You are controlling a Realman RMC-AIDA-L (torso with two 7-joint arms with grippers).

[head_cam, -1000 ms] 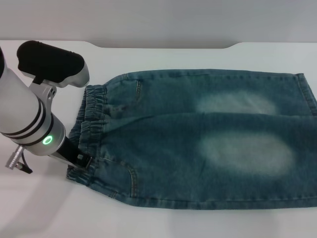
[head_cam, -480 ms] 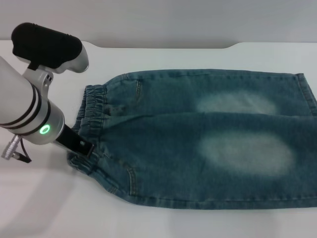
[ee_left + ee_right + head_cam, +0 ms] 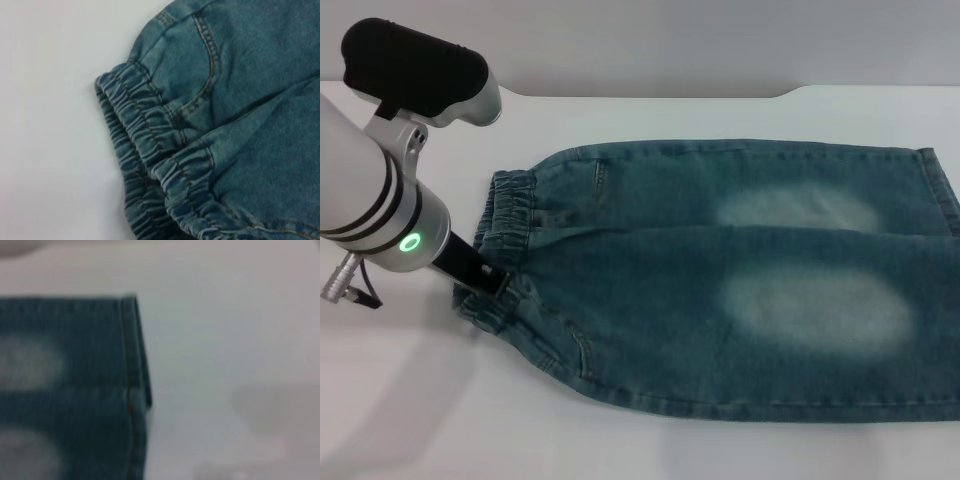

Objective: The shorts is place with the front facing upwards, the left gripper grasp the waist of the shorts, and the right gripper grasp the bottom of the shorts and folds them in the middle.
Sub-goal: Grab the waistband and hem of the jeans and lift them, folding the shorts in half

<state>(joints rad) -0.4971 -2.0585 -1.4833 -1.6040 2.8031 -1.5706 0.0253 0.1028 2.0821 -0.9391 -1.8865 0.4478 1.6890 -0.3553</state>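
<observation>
Shorts [image 3: 740, 280] lie flat on the white table [image 3: 410, 400], front side up, with two pale patches showing on the legs. Their far right side runs off the edge of the head view, so the leg ends are cut off there. The right wrist view shows the bottom of the shorts [image 3: 134, 365] — a straight stitched hem lying on the table, blurry, with no hand seen near it. The right hand shows in no picture.

The left hand [image 3: 485, 282] is down at the waist of the shorts [image 3: 510, 215], at the near end of the ruffled band. Its black tip touches the bunched cloth, and the band is a bit puckered around it. The fingers are small, dark and partly hidden by the cloth — they are clenched on the band. The left wrist view shows only the gathered waist, a pocket seam and bare table beside it, and no fingers at all.
</observation>
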